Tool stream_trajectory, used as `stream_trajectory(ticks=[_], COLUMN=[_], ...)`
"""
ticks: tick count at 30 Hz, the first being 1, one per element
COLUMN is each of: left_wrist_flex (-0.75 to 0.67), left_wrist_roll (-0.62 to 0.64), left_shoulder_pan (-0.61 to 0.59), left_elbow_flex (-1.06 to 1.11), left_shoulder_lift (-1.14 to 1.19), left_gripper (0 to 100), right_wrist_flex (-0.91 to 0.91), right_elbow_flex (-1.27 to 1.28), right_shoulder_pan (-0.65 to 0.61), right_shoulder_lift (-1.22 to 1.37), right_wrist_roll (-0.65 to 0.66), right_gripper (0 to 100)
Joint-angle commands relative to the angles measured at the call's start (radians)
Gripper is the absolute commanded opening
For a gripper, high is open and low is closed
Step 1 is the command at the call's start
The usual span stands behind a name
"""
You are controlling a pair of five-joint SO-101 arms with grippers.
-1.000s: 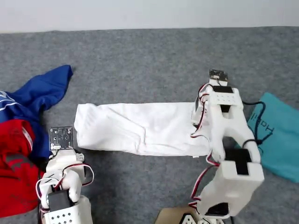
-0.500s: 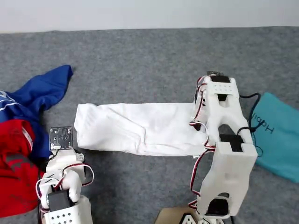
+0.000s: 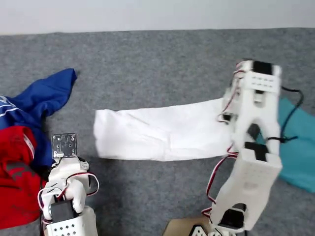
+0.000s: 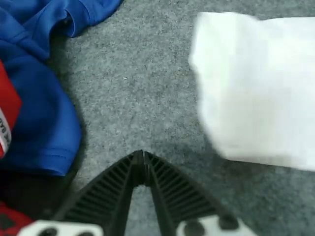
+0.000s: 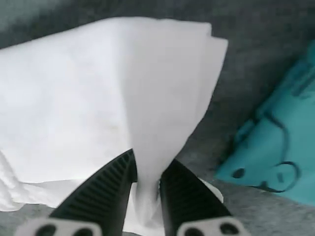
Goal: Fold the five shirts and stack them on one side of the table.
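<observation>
Left wrist view, L gripper (image 4: 143, 157): jaws together, nothing between them; aimed at bare grey mat (image 4: 147, 98), w/ blue shirt (image 4: 34, 113) on one side and white shirt (image 4: 256, 88) on the other. Touches neither.
L arm (image 3: 66, 191): near-left corner, just beside red shirt (image 3: 17, 172).
R arm (image 3: 251, 162): near-right, stretched away from its base, over right end of white shirt.
R gripper (image 5: 146, 164): jaws clamped on a fold at white shirt's right end; cloth bunched between fingers.
Red shirt: crumpled at near-left edge, touching blue shirt, partly cut off by frame.
White shirt: long folded strip across mid-mat. Left end lies flat; strip slants farther away toward the gripped right end. Apart from blue shirt, bare mat between.
Teal shirt (image 3: 298, 162): right edge, partly under R arm, just beside white shirt's gripped end; dark print on it.
Blue shirt: crumpled on left side, beyond red shirt, one corner pointing to far side.
Mat, far part: grey, bare up to wall.
Wall (image 3: 147, 14): pale strip along far edge.
</observation>
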Motion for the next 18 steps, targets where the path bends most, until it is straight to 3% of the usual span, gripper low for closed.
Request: stream_trajectory(ticks=[1, 5, 8, 18], left_wrist_flex=[0.006, 0.006, 0.006, 0.006], left_wrist_roll=[0.009, 0.009, 0.009, 0.009], left_shoulder_pan=[-0.005, -0.005, -0.005, -0.005], left_elbow_flex=[-0.004, -0.004, -0.004, -0.004], left_shoulder_lift=[-0.003, -0.003, -0.003, -0.003], left_gripper=[1, 1, 1, 1], right_wrist_flex=[0.047, 0.054, 0.058, 0.045], right_elbow_flex=[-0.112, -0.118, -0.104, 0.021], right_shoulder_pan=[0.091, 0.104, 0.022, -0.522], right_shoulder_lift=[-0.010, -0.012, -0.048, -0.205], right_wrist_roll=[0.080, 0.140, 0.138, 0.034], right_gripper=[0.9, 0.9, 0.9, 0.9])
